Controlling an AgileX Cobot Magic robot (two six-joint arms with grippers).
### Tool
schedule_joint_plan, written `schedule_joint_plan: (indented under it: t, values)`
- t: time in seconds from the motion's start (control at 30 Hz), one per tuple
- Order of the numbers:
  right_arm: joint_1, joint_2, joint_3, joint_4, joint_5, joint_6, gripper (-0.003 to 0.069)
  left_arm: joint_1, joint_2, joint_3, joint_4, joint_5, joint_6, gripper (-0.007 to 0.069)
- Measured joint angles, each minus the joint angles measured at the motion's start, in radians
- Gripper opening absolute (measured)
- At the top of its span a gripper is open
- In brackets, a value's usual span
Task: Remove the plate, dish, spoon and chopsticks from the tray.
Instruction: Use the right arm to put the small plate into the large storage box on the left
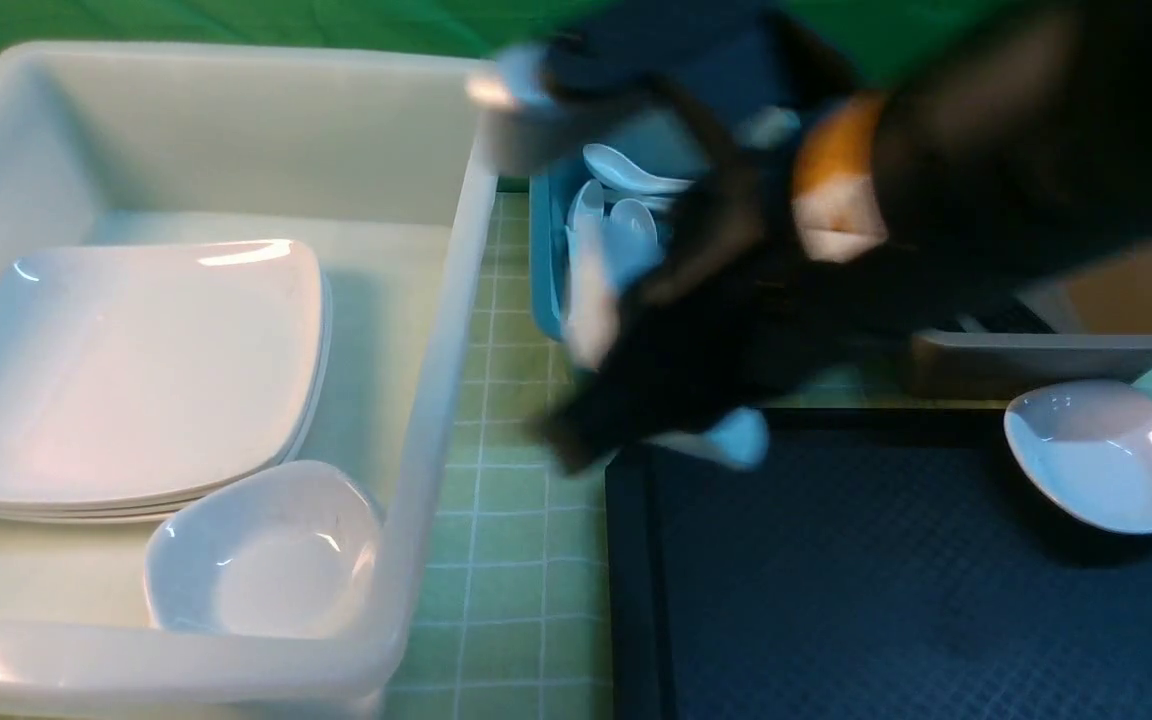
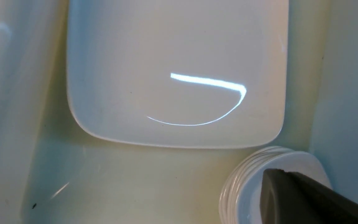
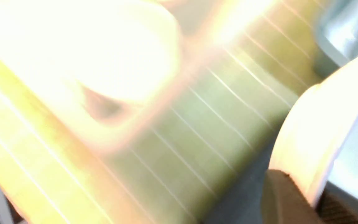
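Observation:
My right gripper [image 1: 626,430] is motion-blurred above the far left corner of the black tray [image 1: 836,600]. It looks shut on a small white dish [image 1: 736,440]. In the right wrist view [image 3: 306,193] the dish [image 3: 309,133] sits between the fingers. A small white dish [image 1: 1106,455] lies at the tray's far right corner. Large white plates [image 1: 136,360] are stacked in the white bin [image 1: 436,400], also seen in the left wrist view [image 2: 179,71]. Of my left gripper only one dark finger [image 2: 291,199] shows, above stacked small dishes [image 2: 244,186]. Black chopsticks are partly visible in the grey-brown bin.
A blue bin [image 1: 546,250] with several white spoons stands behind the tray, and a grey-brown bin [image 1: 1066,350] at the back right. A small white dish [image 1: 266,550] sits in the white bin's near corner. The table has a green checked cloth [image 1: 516,520].

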Motion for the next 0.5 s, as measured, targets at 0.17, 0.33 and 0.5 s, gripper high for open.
schedule_joint_plan:
  t: [0.17, 0.33, 0.5]
  values:
    - [0.066, 0.251, -0.259, 0.001, 0.013, -0.012, 0.0025, 0.013, 0.000, 0.000, -0.017, -0.003, 0.000, -0.0006]
    - [0.107, 0.460, -0.503, -0.007, 0.023, -0.019, 0.0025, 0.013, 0.000, 0.000, -0.018, -0.008, 0.000, -0.0006]
    - [0.108, 0.590, -0.631, -0.010, 0.045, -0.019, 0.0025, 0.014, 0.000, 0.000, -0.019, -0.008, 0.001, -0.0006]
